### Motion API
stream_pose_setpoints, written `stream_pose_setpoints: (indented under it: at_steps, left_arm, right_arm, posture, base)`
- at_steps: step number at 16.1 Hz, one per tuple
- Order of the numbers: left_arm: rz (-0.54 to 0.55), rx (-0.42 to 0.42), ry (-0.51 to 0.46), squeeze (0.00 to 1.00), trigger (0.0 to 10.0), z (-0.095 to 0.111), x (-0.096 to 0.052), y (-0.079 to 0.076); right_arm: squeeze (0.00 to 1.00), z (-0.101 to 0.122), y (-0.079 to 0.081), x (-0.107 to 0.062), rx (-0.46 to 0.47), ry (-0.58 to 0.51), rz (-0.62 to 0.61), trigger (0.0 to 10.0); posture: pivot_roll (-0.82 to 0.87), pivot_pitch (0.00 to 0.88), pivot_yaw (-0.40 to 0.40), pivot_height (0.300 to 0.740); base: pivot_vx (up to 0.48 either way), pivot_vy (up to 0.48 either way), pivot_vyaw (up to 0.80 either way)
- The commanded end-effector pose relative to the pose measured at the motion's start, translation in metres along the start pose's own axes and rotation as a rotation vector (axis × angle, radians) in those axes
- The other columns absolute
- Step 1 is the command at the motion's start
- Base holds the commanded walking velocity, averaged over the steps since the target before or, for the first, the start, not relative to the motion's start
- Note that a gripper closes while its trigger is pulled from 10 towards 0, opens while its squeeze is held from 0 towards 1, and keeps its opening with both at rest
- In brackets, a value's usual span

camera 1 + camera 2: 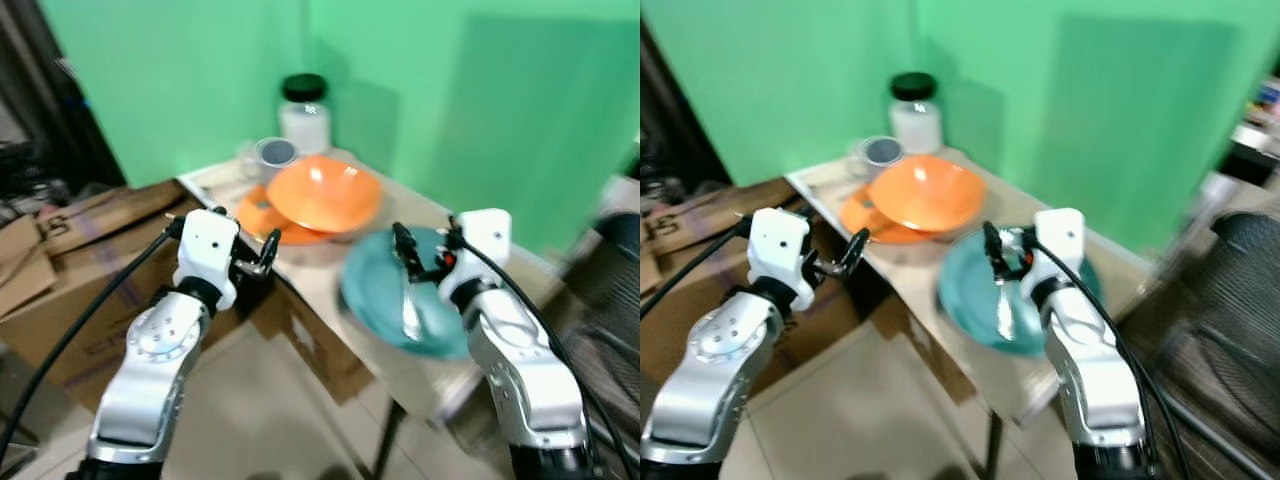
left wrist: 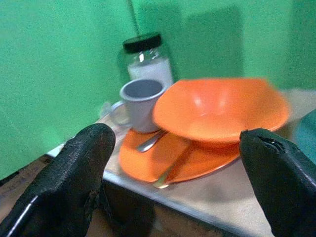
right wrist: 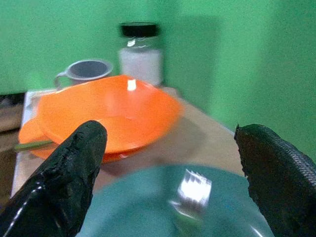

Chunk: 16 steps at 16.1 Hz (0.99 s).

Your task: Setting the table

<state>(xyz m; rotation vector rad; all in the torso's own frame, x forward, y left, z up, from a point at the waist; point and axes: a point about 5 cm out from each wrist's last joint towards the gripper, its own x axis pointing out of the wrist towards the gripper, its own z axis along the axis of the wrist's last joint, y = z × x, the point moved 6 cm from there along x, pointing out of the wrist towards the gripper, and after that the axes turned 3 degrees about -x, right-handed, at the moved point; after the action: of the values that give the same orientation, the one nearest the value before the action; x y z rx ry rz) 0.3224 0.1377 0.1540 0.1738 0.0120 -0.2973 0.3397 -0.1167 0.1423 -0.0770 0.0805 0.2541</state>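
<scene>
An orange bowl (image 1: 322,195) rests on an orange plate (image 1: 262,215) at the near left of a small pale table (image 1: 318,268). Two utensils (image 2: 150,142) lie on that plate under the bowl's rim. Behind them stand a grey mug (image 1: 272,155) and a black-lidded jar (image 1: 304,115). To the right, a teal plate (image 1: 375,290) carries a silver fork (image 1: 410,310). My left gripper (image 1: 262,255) hovers open just off the table's left edge, facing the orange plate. Over the teal plate my right gripper (image 1: 405,245) is open and empty.
Cardboard boxes (image 1: 80,250) are stacked on the floor to the left, against the table. A dark mesh chair (image 1: 610,290) stands at the right. A green backdrop (image 1: 450,90) closes in behind the table. Tiled floor (image 1: 260,410) lies below.
</scene>
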Motion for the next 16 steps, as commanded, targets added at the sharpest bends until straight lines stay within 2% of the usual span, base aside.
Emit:
stream_pose_setpoints:
  at_steps: [1, 3, 5, 6, 8, 9, 10, 12, 13, 14, 15, 16]
  left_arm:
    - [-0.046, 0.008, 0.019, 0.0, 10.0, -0.003, -0.003, -0.003]
    - [-0.142, 0.031, 0.05, 0.0, 10.0, -0.008, -0.008, -0.012]
    - [-0.231, 0.043, 0.081, 0.0, 10.0, -0.014, -0.015, -0.022]
    - [-0.292, 0.048, 0.107, 0.0, 10.0, -0.018, -0.021, -0.027]
    - [-0.325, 0.057, 0.129, 0.0, 10.0, -0.022, -0.025, -0.028]
    - [-0.371, 0.087, 0.174, 0.0, 10.0, -0.031, -0.032, -0.029]
    - [-0.415, 0.095, 0.203, 0.0, 10.0, -0.036, -0.04, -0.031]
    - [-0.422, 0.092, 0.212, 0.0, 10.0, -0.037, -0.043, -0.031]
    - [-0.427, 0.091, 0.215, 0.0, 10.0, -0.037, -0.044, -0.032]
    - [-0.434, 0.089, 0.216, 0.0, 10.0, -0.038, -0.046, -0.034]
    - [-0.44, 0.085, 0.215, 0.0, 10.0, -0.037, -0.047, -0.037]
    - [-0.442, 0.082, 0.214, 0.0, 10.0, -0.037, -0.048, -0.038]
  right_arm:
    - [0.0, -0.008, 0.01, 0.004, -0.016, 0.068, 0.047, 10.0]
    - [0.0, -0.009, 0.01, 0.011, 0.004, 0.121, 0.06, 10.0]
    - [0.0, -0.016, 0.007, 0.015, 0.005, 0.219, 0.044, 10.0]
    - [0.0, -0.025, 0.004, 0.016, 0.01, 0.31, 0.024, 10.0]
    - [0.0, -0.029, 0.002, 0.016, 0.015, 0.365, 0.012, 10.0]
    - [0.0, -0.038, 0.0, 0.014, 0.021, 0.444, 0.001, 10.0]
    - [0.0, -0.047, 0.005, 0.011, 0.065, 0.53, 0.004, 10.0]
    - [0.0, -0.054, 0.013, 0.009, 0.096, 0.584, 0.018, 10.0]
    - [0.0, -0.056, 0.014, 0.008, 0.097, 0.595, 0.014, 9.1]
    - [0.0, -0.062, 0.017, 0.005, 0.113, 0.632, 0.004, 2.1]
    - [0.0, -0.069, 0.015, 0.002, 0.15, 0.673, -0.031, 0.6]
    - [0.0, -0.072, 0.014, 0.001, 0.179, 0.692, -0.049, 0.0]
  posture:
    - [0.1, 0.0, 0.028, 0.74]
    - [0.1, 0.0, 0.023, 0.74]
    - [0.11, 0.0, 0.013, 0.74]
    - [0.11, 0.0, 0.006, 0.74]
    - [0.12, 0.0, -0.003, 0.74]
    - [0.12, 0.0, -0.016, 0.74]
    - [0.13, 0.0, -0.025, 0.74]
    - [0.13, 0.0, -0.026, 0.74]
    - [0.13, 0.0, -0.029, 0.74]
    - [0.13, 0.0, -0.032, 0.74]
    - [0.14, 0.0, -0.042, 0.74]
    - [0.14, 0.0, -0.048, 0.74]
  base:
    - [0.0, 0.0, 0.0]
    - [0.0, 0.0, 0.0]
    - [0.0, 0.0, 0.0]
    - [0.0, 0.0, 0.0]
    - [0.0, 0.0, 0.0]
    - [0.0, 0.0, 0.0]
    - [0.0, 0.0, 0.0]
    - [0.0, 0.0, 0.0]
    - [0.0, 0.0, 0.0]
    - [0.0, 0.0, 0.0]
    - [0.0, 0.0, 0.0]
    - [0.0, 0.0, 0.0]
